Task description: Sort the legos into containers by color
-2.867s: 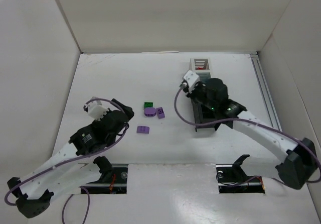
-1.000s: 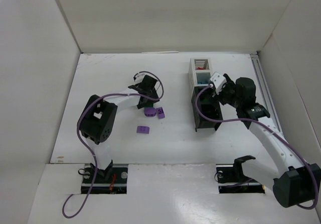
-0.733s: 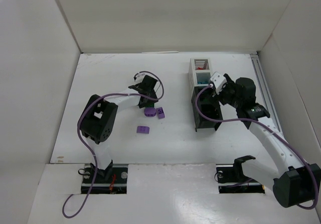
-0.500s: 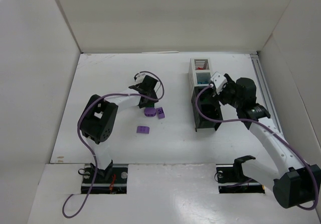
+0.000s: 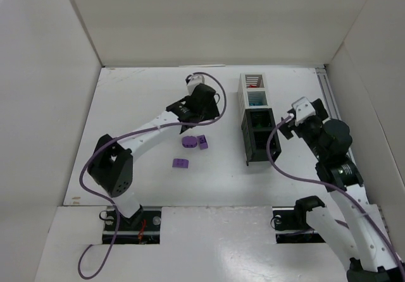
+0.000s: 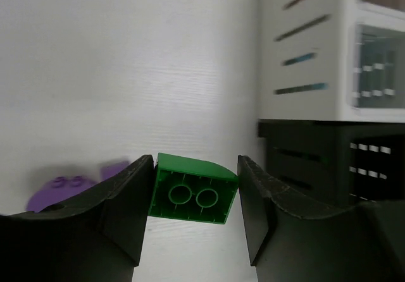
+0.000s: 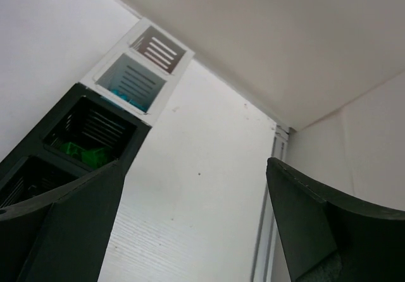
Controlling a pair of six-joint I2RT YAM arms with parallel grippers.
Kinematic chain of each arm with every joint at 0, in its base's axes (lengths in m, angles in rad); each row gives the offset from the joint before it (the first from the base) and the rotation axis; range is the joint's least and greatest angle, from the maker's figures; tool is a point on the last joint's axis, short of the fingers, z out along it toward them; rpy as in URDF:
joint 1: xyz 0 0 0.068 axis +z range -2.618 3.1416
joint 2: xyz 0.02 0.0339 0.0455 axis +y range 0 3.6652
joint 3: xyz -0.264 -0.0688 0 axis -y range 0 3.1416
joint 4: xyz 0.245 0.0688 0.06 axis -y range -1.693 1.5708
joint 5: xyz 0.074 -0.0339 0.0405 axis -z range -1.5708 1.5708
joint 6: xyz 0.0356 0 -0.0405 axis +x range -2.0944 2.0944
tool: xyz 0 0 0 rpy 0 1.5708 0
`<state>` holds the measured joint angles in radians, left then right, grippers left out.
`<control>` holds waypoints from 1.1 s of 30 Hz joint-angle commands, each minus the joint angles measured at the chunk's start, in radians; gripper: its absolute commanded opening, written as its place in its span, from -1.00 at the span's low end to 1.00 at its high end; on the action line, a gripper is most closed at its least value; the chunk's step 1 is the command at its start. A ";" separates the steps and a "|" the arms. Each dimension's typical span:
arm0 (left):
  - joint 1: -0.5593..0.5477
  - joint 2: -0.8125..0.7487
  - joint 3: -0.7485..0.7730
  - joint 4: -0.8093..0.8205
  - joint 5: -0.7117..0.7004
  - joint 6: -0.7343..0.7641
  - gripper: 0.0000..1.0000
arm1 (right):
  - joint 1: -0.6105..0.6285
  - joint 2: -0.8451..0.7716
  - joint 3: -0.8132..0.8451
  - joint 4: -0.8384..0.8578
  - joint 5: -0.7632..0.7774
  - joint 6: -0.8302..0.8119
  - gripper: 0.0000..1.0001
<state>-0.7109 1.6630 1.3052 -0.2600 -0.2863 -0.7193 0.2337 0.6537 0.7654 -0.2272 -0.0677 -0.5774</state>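
Note:
My left gripper is shut on a green lego, which hangs underside-up above the table. In the top view that gripper hovers left of the containers, a row of two white and two black bins. Three purple legos lie on the table below and left of it. My right gripper stands open and empty just right of the black bins. Green legos lie in a black bin, and cyan ones in a white bin.
White walls enclose the table on three sides. A metal rail runs along the right edge. In the left wrist view the containers are ahead to the right and purple legos lie low on the left.
My left gripper has lifted the green lego off the table and carried it right, toward the containers. My right arm has drawn back to the right of the bins and opened wider.

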 commanded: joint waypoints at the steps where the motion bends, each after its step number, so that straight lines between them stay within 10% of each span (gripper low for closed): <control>1: -0.099 -0.017 0.092 0.048 -0.017 0.056 -0.49 | -0.007 -0.075 -0.011 -0.021 0.123 0.056 0.96; 16: -0.259 0.383 0.652 -0.035 0.019 0.086 -0.46 | -0.007 -0.193 -0.029 -0.109 0.187 0.065 0.99; 23: -0.259 0.406 0.661 -0.016 0.029 0.064 0.05 | -0.007 -0.193 -0.047 -0.109 0.141 0.065 0.99; 30: -0.277 0.336 0.611 -0.030 -0.010 0.064 0.99 | -0.007 -0.193 -0.048 -0.100 0.111 0.056 0.99; 33: -0.277 0.259 0.553 -0.018 -0.031 0.064 0.99 | -0.007 -0.193 -0.048 -0.090 0.074 0.024 0.99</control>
<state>-0.9791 2.0663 1.8877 -0.2962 -0.2733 -0.6586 0.2298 0.4698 0.7189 -0.3511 0.0479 -0.5316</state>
